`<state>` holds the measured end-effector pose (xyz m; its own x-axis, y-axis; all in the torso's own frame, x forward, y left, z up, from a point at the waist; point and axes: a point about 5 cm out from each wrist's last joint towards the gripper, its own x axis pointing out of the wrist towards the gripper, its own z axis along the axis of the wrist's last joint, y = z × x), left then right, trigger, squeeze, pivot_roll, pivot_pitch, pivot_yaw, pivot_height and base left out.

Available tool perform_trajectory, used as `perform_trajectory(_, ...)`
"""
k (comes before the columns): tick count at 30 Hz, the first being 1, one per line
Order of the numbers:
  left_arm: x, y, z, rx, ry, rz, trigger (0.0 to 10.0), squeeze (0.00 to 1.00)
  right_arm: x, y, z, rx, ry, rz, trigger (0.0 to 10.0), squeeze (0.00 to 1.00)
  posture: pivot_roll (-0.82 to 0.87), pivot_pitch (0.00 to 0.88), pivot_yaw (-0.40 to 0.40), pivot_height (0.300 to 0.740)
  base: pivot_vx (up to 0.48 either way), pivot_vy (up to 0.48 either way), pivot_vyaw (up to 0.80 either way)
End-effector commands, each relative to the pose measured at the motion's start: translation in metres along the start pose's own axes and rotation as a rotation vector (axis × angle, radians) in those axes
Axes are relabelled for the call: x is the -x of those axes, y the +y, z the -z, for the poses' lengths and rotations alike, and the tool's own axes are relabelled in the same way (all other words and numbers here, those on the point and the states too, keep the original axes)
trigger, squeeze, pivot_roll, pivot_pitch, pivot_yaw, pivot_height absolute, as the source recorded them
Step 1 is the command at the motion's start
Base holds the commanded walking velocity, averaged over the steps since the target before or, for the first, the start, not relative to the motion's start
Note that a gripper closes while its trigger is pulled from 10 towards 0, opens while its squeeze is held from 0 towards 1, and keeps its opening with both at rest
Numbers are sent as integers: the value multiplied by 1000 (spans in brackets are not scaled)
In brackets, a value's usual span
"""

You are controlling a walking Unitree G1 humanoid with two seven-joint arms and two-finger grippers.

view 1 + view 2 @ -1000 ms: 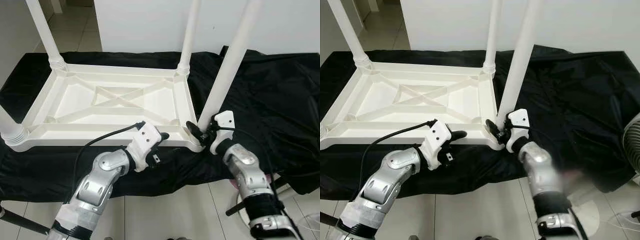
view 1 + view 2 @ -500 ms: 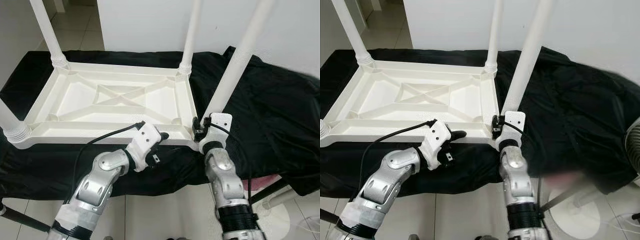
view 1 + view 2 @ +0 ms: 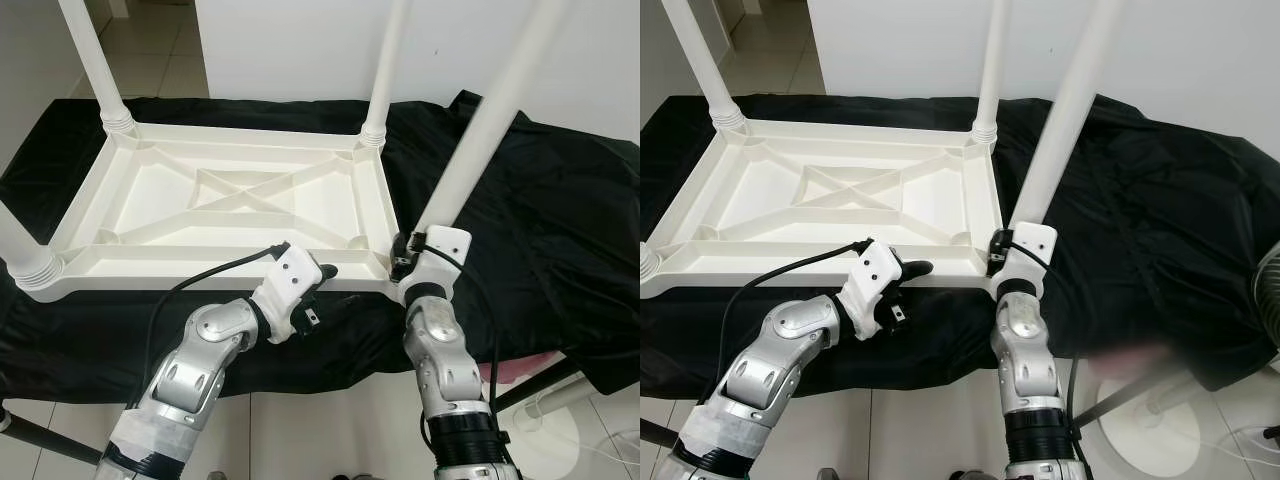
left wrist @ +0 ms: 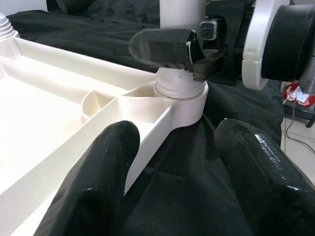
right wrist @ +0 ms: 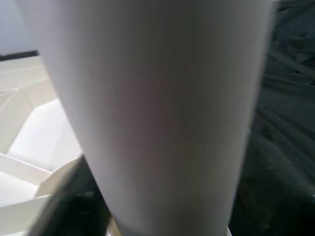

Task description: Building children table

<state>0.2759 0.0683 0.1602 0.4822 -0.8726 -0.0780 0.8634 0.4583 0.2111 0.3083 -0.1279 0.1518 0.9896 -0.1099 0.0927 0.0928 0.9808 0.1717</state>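
The white plastic table (image 3: 120,270) lies upside down on a black cloth (image 3: 540,200). Three legs stand in its corners: far left (image 3: 95,65), far right (image 3: 385,70) and near left (image 3: 20,250). The fourth leg (image 3: 480,130) leans to the right, its foot at the near right corner socket (image 4: 179,101). My right gripper (image 3: 402,260) is shut on this leg just above the socket; the leg (image 5: 157,108) is very close in the right wrist view. My left gripper (image 3: 320,283) is open at the table's front rim, with both fingers (image 4: 93,196) on the outer side of the rim.
A white wall (image 3: 300,50) rises behind the cloth. Tiled floor (image 3: 330,430) lies in front of me. A white round fan base (image 3: 1150,420) and a pink object (image 3: 505,372) sit on the floor at my right. A black rod (image 3: 40,440) crosses the lower left.
My right forearm has swung in from the right to stand straight below the corner. The held leg leans further right. The left arm has not moved.
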Motion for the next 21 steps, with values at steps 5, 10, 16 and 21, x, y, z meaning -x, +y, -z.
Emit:
perform_trajectory(5,-1,2,0,4,3,-67,10000,0,1,-11,0,-1,-11,-117,10000,1000,-55,80,-58,740,0,0,0)
perform_trajectory(10,-1,2,0,3,4,-68,10000,0,4,-18,3,34,-15,-255,10000,1000,-54,79,-58,740,0,0,0)
perform_trajectory(16,0,1,0,6,7,-63,10000,0,7,-28,3,73,-19,-439,10000,0,-54,80,-52,740,0,0,0)
perform_trajectory(21,-2,0,1,6,9,-50,10000,0,3,-35,2,131,-3,-608,10000,0,-57,75,-43,740,0,0,0)
